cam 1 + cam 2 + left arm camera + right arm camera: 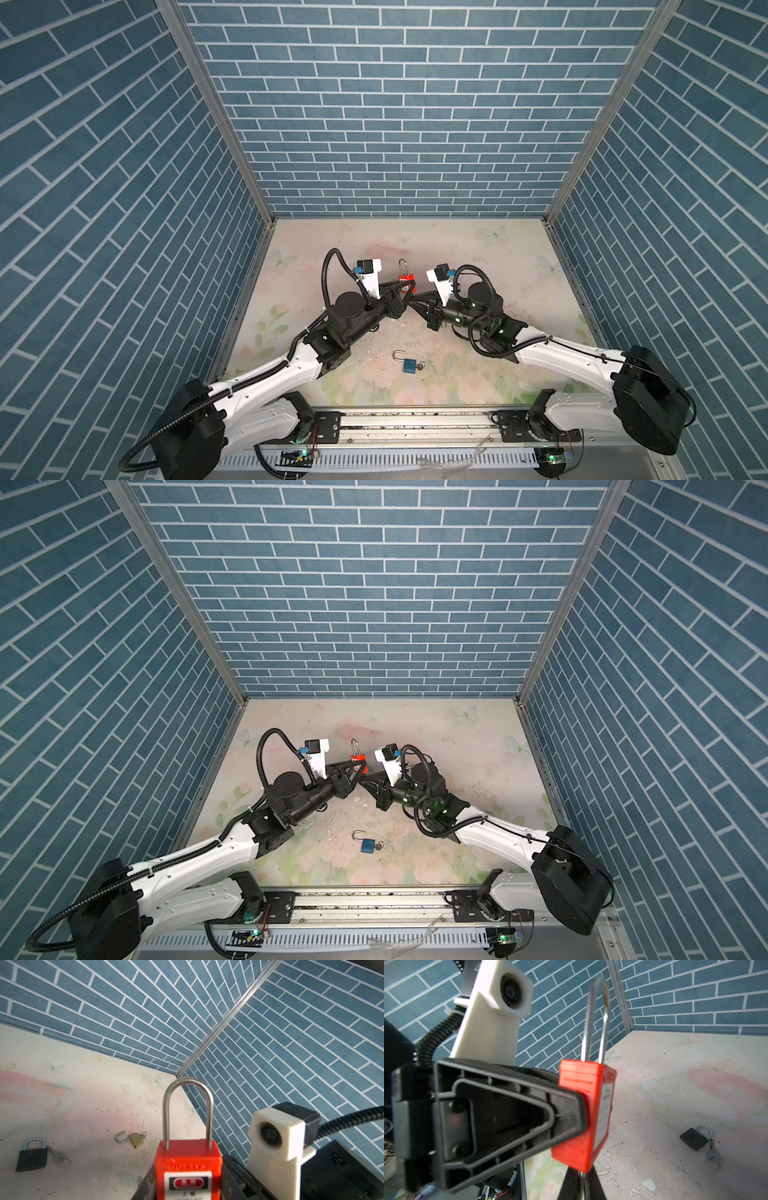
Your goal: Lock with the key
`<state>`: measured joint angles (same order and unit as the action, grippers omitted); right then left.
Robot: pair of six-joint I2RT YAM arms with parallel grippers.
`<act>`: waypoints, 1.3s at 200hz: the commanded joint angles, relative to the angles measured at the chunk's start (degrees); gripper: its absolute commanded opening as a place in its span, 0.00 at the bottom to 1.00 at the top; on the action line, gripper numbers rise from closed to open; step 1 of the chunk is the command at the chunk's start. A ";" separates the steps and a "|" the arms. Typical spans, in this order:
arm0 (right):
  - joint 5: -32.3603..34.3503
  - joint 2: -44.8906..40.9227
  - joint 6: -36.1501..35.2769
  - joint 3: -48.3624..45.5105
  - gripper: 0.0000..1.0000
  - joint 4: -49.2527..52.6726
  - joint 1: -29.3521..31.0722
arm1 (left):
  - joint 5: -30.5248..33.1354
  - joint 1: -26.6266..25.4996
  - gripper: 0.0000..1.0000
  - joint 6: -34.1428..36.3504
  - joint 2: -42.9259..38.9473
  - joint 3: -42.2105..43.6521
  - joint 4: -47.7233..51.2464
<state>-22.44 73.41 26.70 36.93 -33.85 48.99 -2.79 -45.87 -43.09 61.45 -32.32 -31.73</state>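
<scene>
Left gripper (pixel 406 287) clamps the red padlock (pixel 405 278) by its body, upright with shackle (pixel 188 1093) up, above the middle of the worktop (pixel 478 257), while the right gripper (pixel 413 304), pinched tight just beneath it, grips the key (pixel 582 1180) at its base.

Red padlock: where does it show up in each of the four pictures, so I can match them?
Top view: red padlock upright mid-table, between the two arms' tips.
Top view: same spot, just left of centre.
Left wrist view: close up, label facing the camera.
Right wrist view: close up, seen edge-on.
Shared landmark: the left fingers clamping its red body.
</scene>
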 commanded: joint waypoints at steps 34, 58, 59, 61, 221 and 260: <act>4.74 2.26 -4.00 4.86 0.00 7.21 0.12 | 3.45 0.11 0.00 -2.96 0.39 -2.13 5.99; 10.33 3.22 -7.94 6.37 0.00 12.98 1.27 | 8.68 0.08 0.00 -5.37 1.20 -4.31 14.91; 10.63 3.19 -8.14 6.34 0.00 13.13 1.36 | 8.90 0.12 0.00 -5.53 1.21 -4.41 15.23; 11.31 3.24 -8.37 6.39 0.00 13.46 1.50 | 9.39 0.09 0.00 -5.80 1.21 -4.49 15.98; 15.05 4.34 -8.88 -1.15 0.00 12.29 7.18 | 14.95 11.90 0.00 -24.23 1.72 -4.31 27.09; 15.81 0.60 -4.04 -9.60 0.00 6.77 7.54 | 13.40 18.45 0.00 -29.20 -2.57 -1.30 24.31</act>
<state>-7.31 77.23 20.53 32.75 -28.12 56.23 0.43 -34.02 -68.64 62.00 -35.66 -6.70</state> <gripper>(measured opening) 0.048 0.425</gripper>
